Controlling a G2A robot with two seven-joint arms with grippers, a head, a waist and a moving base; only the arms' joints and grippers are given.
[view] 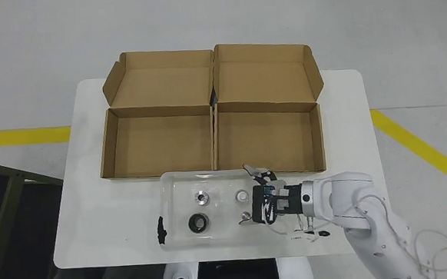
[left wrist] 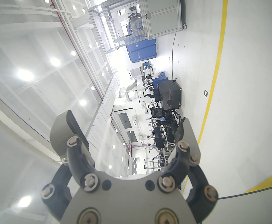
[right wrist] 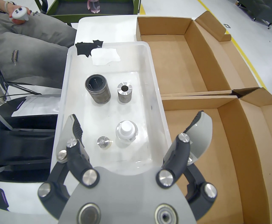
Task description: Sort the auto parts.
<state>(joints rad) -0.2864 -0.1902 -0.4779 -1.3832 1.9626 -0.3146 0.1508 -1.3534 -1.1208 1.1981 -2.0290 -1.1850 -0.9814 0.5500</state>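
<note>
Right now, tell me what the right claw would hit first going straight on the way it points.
Probably the white capped part, sitting in the clear tray almost centred ahead of the open right claw. Height is unclear, so it might pass over it.

White table (view: 78,218) stood on pale floor, w/ yellow floor line (view: 23,136) showing at both sides of it. In right wrist view, green cart (right wrist: 93,12) sat just past one end of table, pink bottle (right wrist: 93,5) inside it. Left wrist view faced a big hall: ceiling lights (left wrist: 25,74) in rows, red pipe (left wrist: 82,63) along ceiling, blue cabinets (left wrist: 141,51) beside grey-panelled enclosure (left wrist: 161,19), dark machine (left wrist: 170,95) nr cluttered benches, thin black cable (left wrist: 244,192) on floor.
</note>
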